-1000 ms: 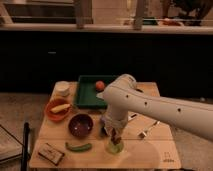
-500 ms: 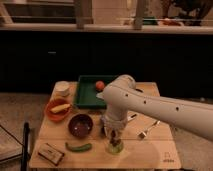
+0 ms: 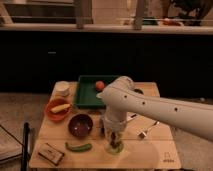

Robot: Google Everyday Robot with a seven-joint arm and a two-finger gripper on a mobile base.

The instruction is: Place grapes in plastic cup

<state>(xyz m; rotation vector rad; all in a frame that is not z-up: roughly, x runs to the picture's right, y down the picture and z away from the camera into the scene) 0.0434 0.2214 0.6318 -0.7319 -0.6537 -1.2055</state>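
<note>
My gripper hangs from the white arm, pointing down over the pale-green plastic cup near the front middle of the wooden table. The gripper sits right above the cup's mouth and hides most of it. A dark shape shows between the gripper's tip and the cup, but I cannot tell if it is the grapes. No grapes show elsewhere on the table.
A dark maroon bowl stands left of the cup. An orange bowl with yellow food, a white tub, a green tray with an orange fruit, a green pepper, a packet and a fork lie around.
</note>
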